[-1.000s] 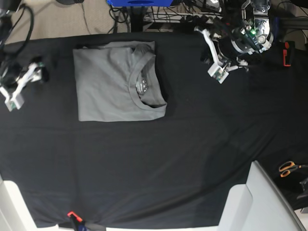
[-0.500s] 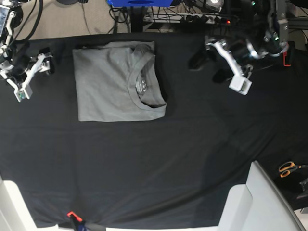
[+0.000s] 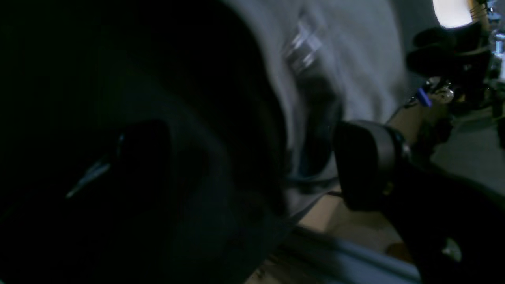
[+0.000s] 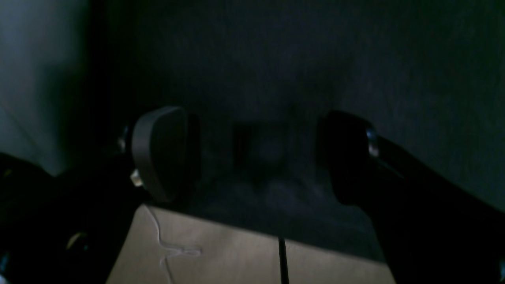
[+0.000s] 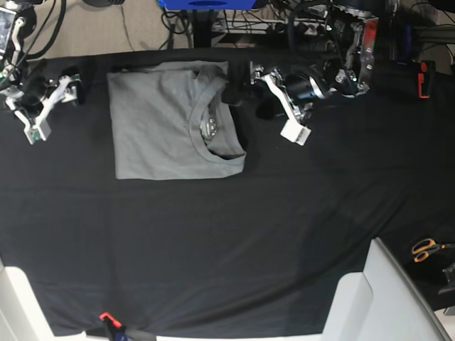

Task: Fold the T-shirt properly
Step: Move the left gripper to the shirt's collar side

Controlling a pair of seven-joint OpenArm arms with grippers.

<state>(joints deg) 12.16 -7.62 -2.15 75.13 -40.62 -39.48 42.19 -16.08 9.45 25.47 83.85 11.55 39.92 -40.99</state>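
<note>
A: Overhead shot, and the T-shirt (image 5: 170, 121) lies folded into a rough rectangle at about eleven o'clock on the tabletop (image 5: 234, 241), collar on its three o'clock side, a neck label just showing.

B: Which arm has the better reach?

A: The left one, clearly. The left end effector (image 5: 242, 96) sits right at the shirt's collar edge, up by the twelve o'clock corner. Its jaws stand wide apart with nothing between them. Its wrist camera is blurred, but grey cloth fills part of the space past the fingers (image 3: 367, 165).

B: And the right?

A: The right end effector (image 5: 50, 99) hangs off the nine o'clock side of the shirt, near but not touching it. Spread wide as well, and empty; its wrist view shows only black cloth (image 4: 355, 59) between the pads (image 4: 159, 152).

B: So what does the coming move hinge on?

A: The shirt lies toward nine o'clock from the left end effector, its long axis running nine to three. I'd guess a grab at that collar-side edge comes next, folding or tidying it. Whether the fingers already touch fabric, I can't tell.
</note>
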